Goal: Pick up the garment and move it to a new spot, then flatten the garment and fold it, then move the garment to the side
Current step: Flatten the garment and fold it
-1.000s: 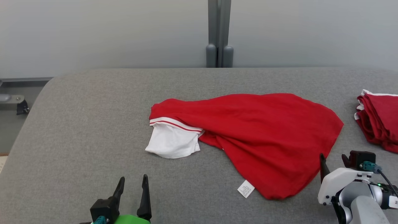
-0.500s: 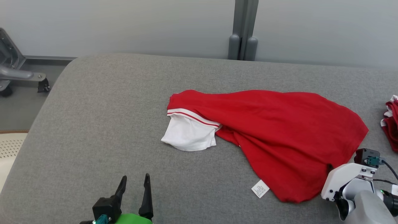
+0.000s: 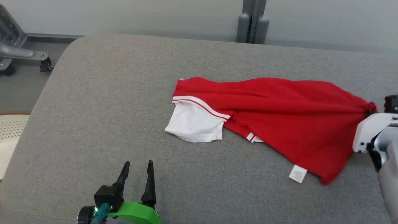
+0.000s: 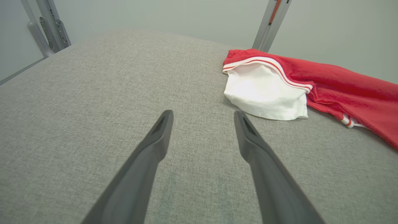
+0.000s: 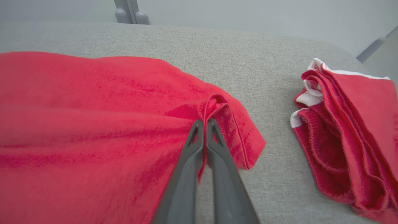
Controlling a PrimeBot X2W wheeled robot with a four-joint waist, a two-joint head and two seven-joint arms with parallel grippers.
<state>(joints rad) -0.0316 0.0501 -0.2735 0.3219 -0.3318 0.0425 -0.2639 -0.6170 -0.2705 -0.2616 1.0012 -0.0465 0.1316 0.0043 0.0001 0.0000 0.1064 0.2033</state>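
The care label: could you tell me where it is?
In the head view the care label lies lower right on the grey surface, at the red garment's hem.

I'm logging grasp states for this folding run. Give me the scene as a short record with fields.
surface: grey padded table
garment: red shirt, rumpled, white sleeve toward the robot's left
right gripper: shut on the shirt's red edge
left gripper: open, over bare table, apart from shirt
nearby: folded red garments beside the gripped end; white care label at hem
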